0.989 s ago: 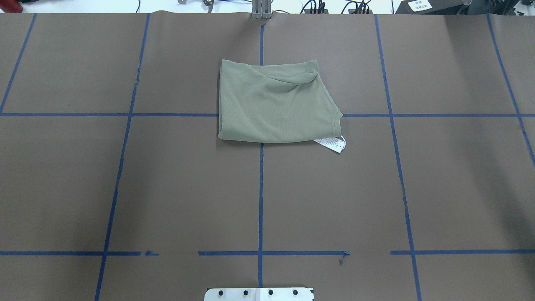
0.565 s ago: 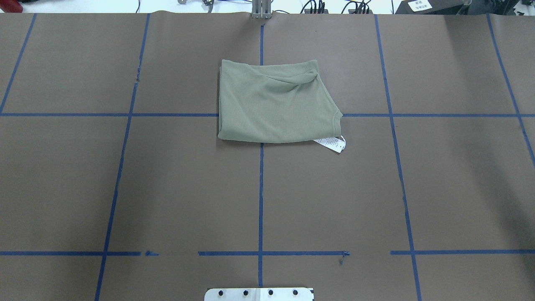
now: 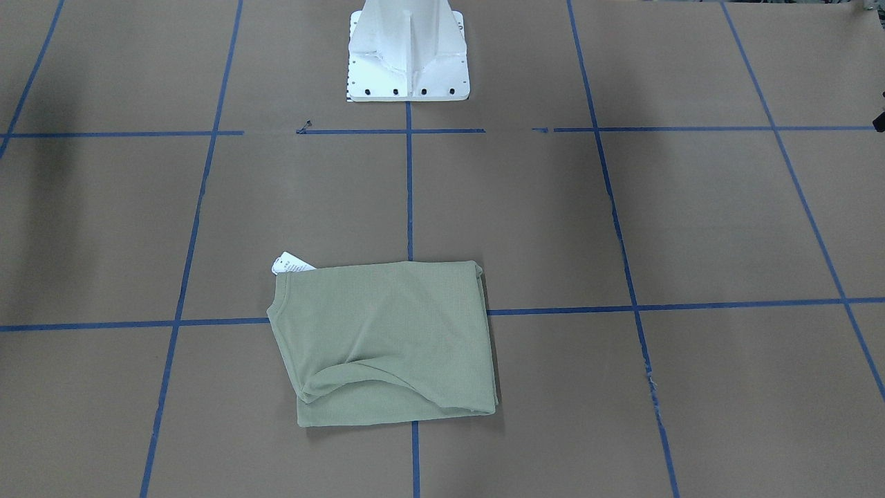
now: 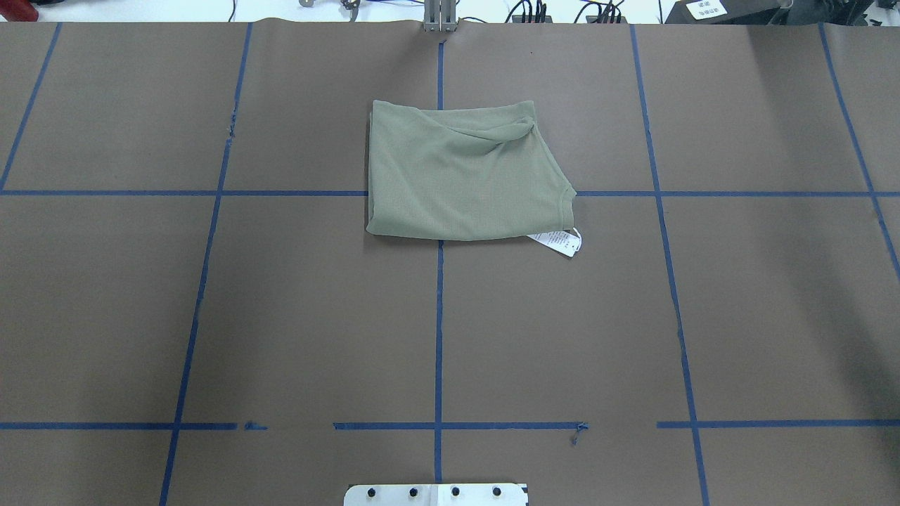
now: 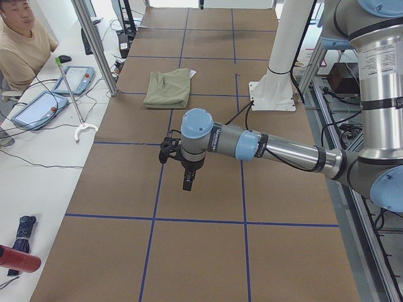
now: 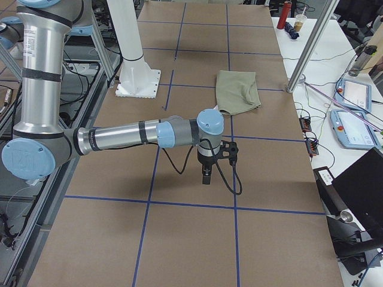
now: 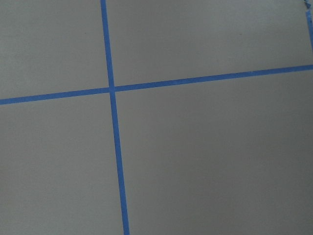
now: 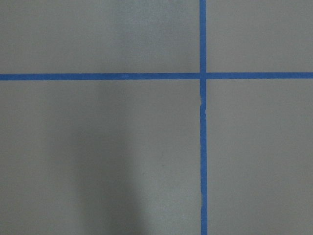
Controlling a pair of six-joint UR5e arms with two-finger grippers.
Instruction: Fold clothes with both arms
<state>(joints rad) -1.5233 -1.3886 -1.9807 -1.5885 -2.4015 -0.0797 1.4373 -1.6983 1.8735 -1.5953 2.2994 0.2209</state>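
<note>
The sage-green clothes (image 4: 457, 176) lie folded into a rough rectangle on the brown table, at the far centre across a blue tape cross, with a white tag (image 4: 559, 241) sticking out at one corner. The front view shows the clothes (image 3: 387, 339) with a crease across the lower part. Neither arm touches them. My left gripper (image 5: 187, 179) hangs over bare table well short of the clothes (image 5: 169, 88). My right gripper (image 6: 206, 173) hangs likewise, away from the clothes (image 6: 238, 91). Both show only in the side views, so I cannot tell whether they are open or shut.
The white robot base (image 3: 408, 55) stands at the table's near-centre edge. A person (image 5: 22, 44) sits at a side bench with tablets (image 5: 75, 78) and cables. Metal posts (image 6: 314, 42) rise beside the table. Both wrist views show only brown surface and blue tape lines.
</note>
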